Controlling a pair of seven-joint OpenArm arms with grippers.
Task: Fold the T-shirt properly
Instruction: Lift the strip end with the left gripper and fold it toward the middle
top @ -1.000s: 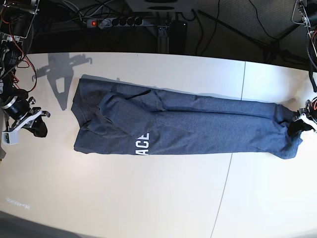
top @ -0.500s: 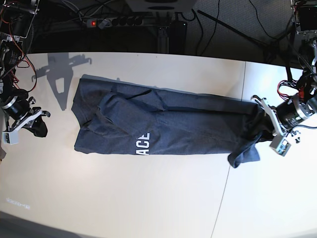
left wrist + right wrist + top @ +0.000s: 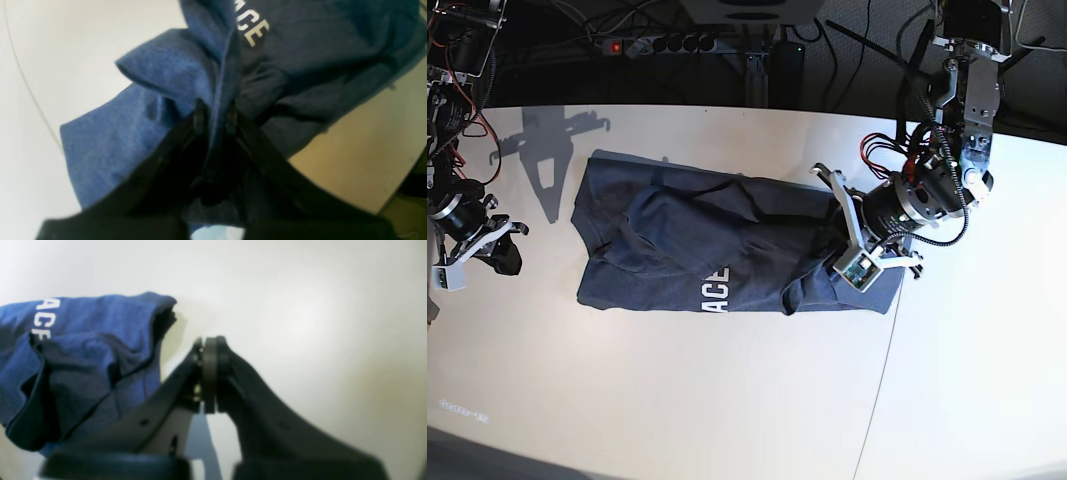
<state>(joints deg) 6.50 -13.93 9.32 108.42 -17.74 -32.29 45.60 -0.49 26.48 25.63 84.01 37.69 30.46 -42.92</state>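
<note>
large heathered slate-blue cotton t-shirt [image 3: 727,250] lies mid pale table [image 3: 727,400], nearer its far edge. left gripper [image 3: 845,240] has its jaws pinched on the hem, mid crosswise fold; next: lay it square over the collar end. right gripper [image 3: 489,243] closed, empty, by the table's left edge.

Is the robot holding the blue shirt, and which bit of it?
Yes. The left tool is pinched shut on a bunched fold at one end of the T-shirt. The right tool is shut and holds nothing.
</note>
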